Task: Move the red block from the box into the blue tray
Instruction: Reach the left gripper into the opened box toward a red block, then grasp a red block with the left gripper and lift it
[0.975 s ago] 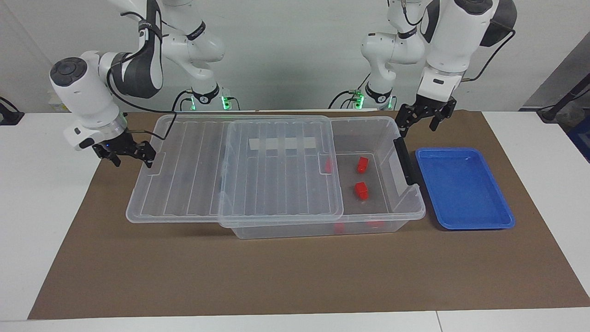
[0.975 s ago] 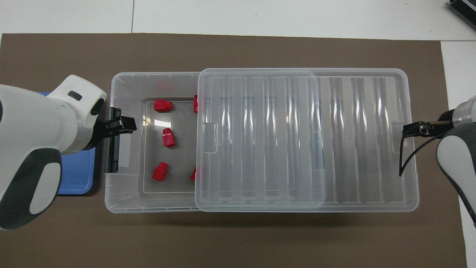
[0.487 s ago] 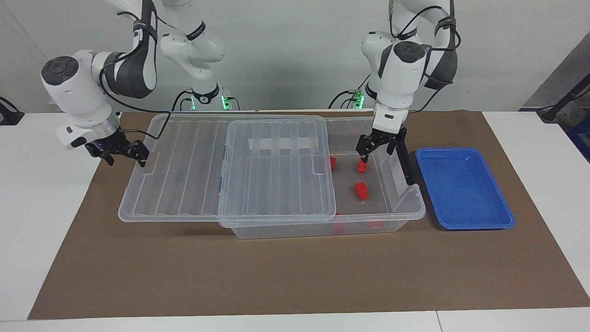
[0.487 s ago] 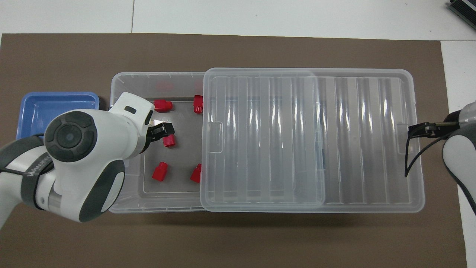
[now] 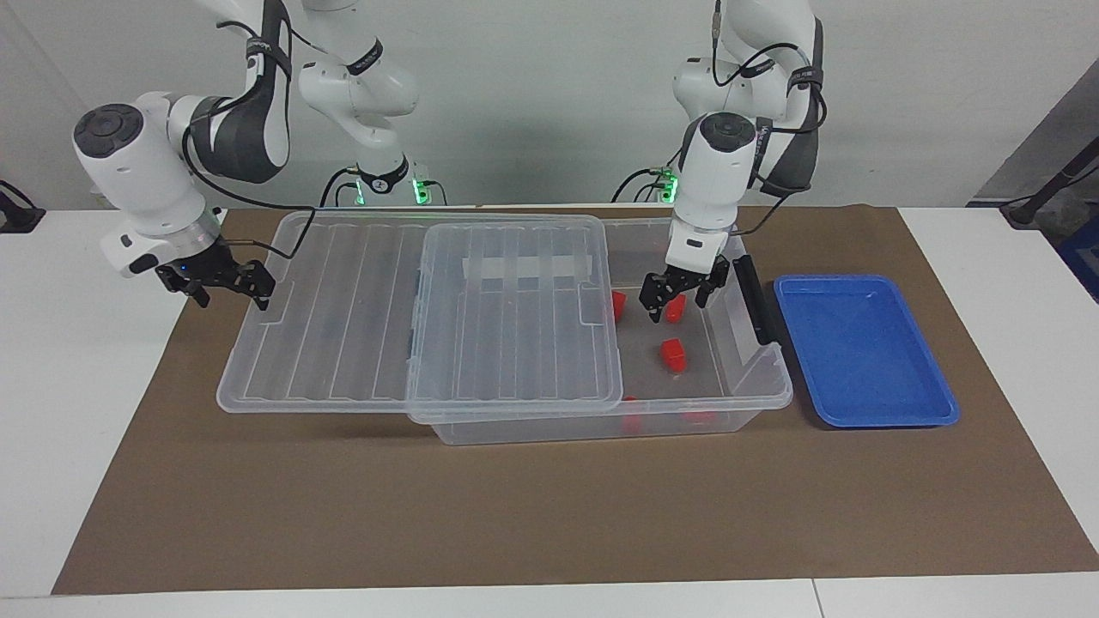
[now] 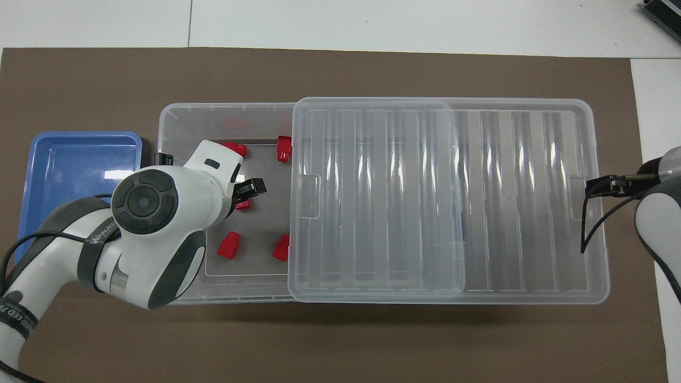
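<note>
- Red block on the floor of the box, in its uncovered end toward the blue tray; long axis roughly across the box's width, though mostly hidden from overhead.
- Left tool lowered over the box, fingers spread above that block, not pinching it.
- Right tool spread, at the edge of the slid-aside lid.

Five red blocks, one blue tray, one box
</note>
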You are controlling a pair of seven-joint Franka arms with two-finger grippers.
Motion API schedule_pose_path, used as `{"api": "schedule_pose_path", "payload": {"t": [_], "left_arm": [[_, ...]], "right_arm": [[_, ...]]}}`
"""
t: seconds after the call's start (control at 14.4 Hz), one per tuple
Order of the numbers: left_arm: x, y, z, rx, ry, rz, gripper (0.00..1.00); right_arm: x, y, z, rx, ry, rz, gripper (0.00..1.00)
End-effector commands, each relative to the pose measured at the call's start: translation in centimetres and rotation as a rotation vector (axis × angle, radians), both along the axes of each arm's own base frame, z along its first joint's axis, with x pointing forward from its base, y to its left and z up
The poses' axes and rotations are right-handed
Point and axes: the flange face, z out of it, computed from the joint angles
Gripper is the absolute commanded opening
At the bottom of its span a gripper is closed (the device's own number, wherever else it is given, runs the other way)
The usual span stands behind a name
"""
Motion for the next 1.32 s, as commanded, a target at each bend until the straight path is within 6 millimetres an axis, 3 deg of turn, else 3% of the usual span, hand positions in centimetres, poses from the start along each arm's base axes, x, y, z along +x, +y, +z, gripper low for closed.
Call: {"api": "schedule_pose_path", "payload": {"t": [0.0,0.21,0.49,0.77,1.11,1.25], "left_arm": [[-0.6,0.8,-1.4,-0.005,-0.027,0.005,1.0],[-0.1,0.4,-4.2,0.0,-0.024,0.002,1.0],[0.4,0.2,-7.5,0.051,-0.02,-0.041,1.0],[0.6,0.2,-8.7,0.057,-0.018,-0.047,1.0],[0.9,0.1,-10.3,0.069,-0.02,-0.075,0.99],[0.9,0.1,-10.8,0.071,-0.017,-0.077,0.99]], "right_arm": [[-0.3,-0.2,1.3,-0.022,0.013,0.024,1.0],[-0.1,0.1,2.6,-0.022,0.011,0.023,1.0],[-0.3,1.0,6.6,-0.013,-0.007,0.026,1.0],[-0.6,1.4,10.6,-0.003,-0.001,0.021,1.0],[-1.5,3.4,15.3,0.07,0.026,-0.032,1.0],[-1.9,3.5,15.9,0.071,0.045,-0.058,1.0]]}}
